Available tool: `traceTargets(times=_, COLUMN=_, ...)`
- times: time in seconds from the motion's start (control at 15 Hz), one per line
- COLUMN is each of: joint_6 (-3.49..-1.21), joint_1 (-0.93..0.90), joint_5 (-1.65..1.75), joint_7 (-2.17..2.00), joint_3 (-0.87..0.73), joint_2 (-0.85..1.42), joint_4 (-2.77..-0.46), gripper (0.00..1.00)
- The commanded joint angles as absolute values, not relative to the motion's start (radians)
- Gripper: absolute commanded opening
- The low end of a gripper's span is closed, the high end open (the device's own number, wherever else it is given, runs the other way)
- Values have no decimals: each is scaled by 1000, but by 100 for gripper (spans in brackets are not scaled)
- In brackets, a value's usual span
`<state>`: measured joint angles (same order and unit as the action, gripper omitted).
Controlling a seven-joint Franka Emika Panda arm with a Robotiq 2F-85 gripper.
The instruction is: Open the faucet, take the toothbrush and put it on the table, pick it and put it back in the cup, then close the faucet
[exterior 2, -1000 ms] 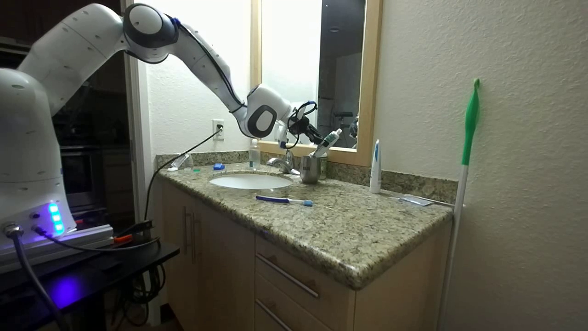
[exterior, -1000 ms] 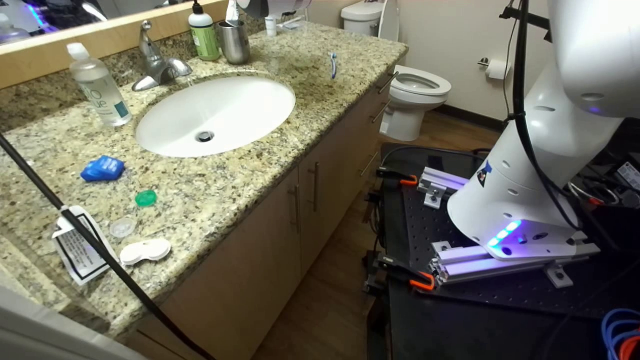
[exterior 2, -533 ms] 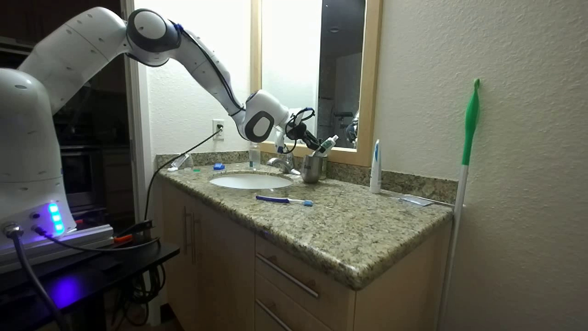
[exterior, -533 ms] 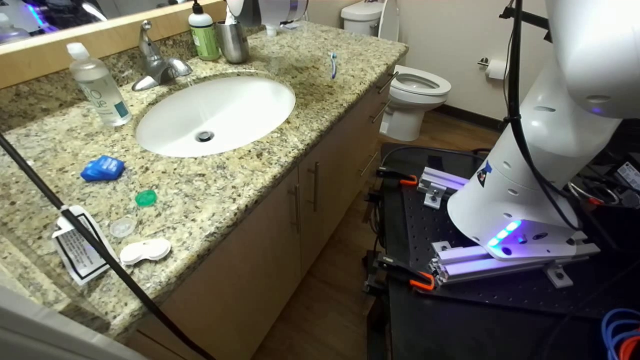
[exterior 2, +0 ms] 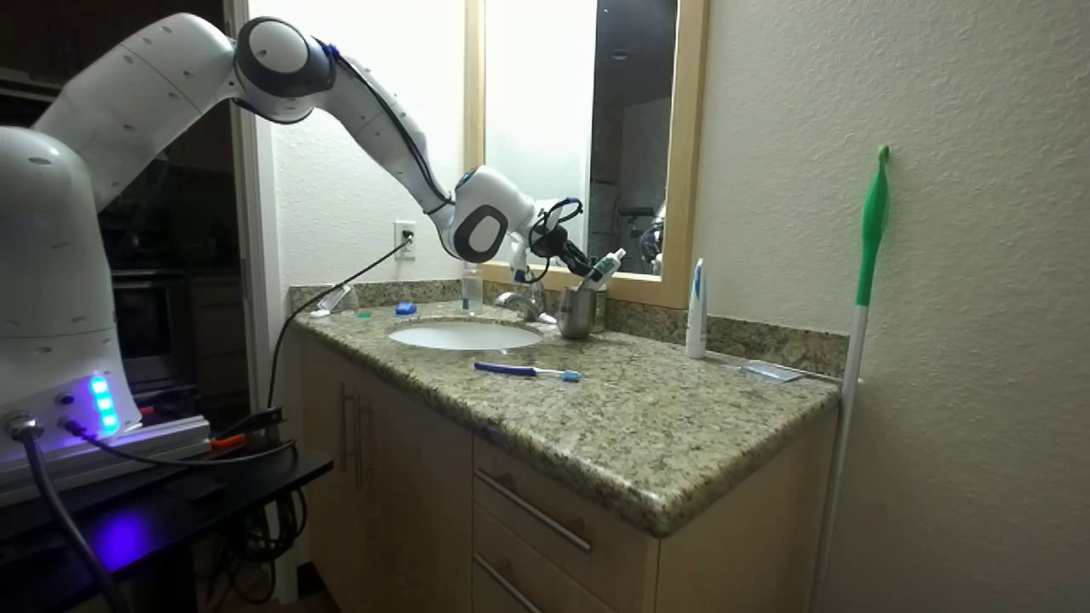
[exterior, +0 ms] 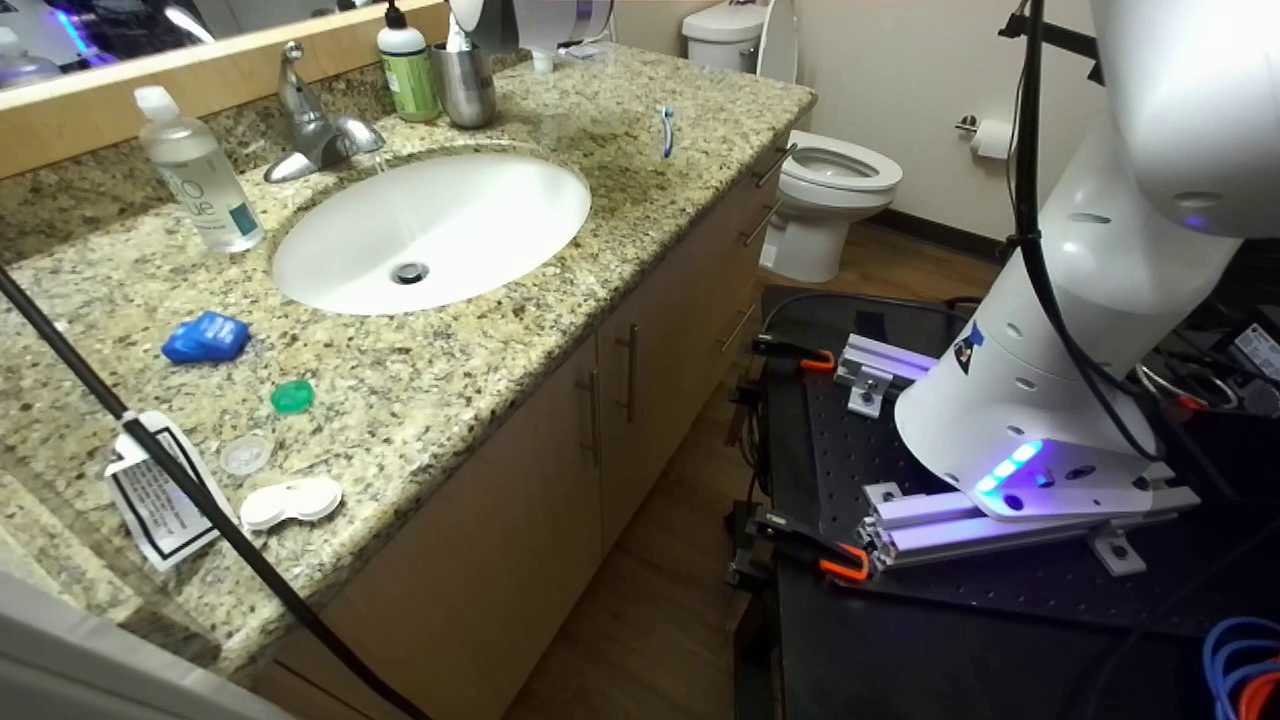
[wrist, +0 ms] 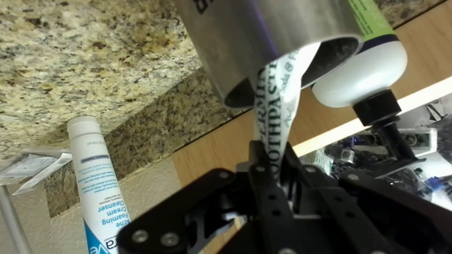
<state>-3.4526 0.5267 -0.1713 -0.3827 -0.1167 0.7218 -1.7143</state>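
The blue and white toothbrush (exterior 2: 526,370) lies flat on the granite countertop, the table (exterior 2: 630,426); it also shows in an exterior view (exterior: 667,132). The grey metal cup (exterior 2: 576,315) stands behind it, beside the sink. A white toothpaste tube (wrist: 277,98) leans out of the cup, its lower end inside. My gripper (wrist: 273,150) is shut on the upper part of this tube, just above the cup's rim; the fingers are hidden in an exterior view. The chrome faucet (exterior: 315,130) has its lever raised, and a faint stream of water seems to fall into the sink (exterior: 500,225).
A green soap bottle (exterior: 408,75) stands close beside the cup, near the mirror. A white cleanser tube (exterior 2: 697,315) stands on the counter's far side. A clear bottle (exterior: 200,175), a blue container (exterior: 206,337) and a green cap (exterior: 292,396) are on the sink's other side.
Over the last second my gripper has moved slightly down with the toothpaste tube, which sits lower in the cup. The cup has shifted very slightly. The toothbrush and faucet have not moved.
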Motion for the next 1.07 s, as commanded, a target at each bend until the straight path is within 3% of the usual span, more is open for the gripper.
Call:
traceTargets(times=0.0, joint_6=-3451, joint_1=495, joint_5=-229, joint_7=-328, joint_3=-158, joint_2=722, joint_4=-1701, gripper=44)
traceTargets(times=0.53, joint_6=-3422, joint_1=311, joint_5=-321, joint_7=-303, joint_3=-396, joint_2=699, joint_4=-1781, gripper=99)
traceTargets(times=0.8, joint_6=-3284, joint_1=198, joint_5=-348, joint_7=-309, joint_3=-518, joint_2=662, joint_4=-1812, gripper=100)
traceTargets(times=1.0, joint_6=-3021, joint_1=130, joint_5=-287, joint_7=-303, joint_3=-590, joint_2=552, joint_4=-1842, gripper=100)
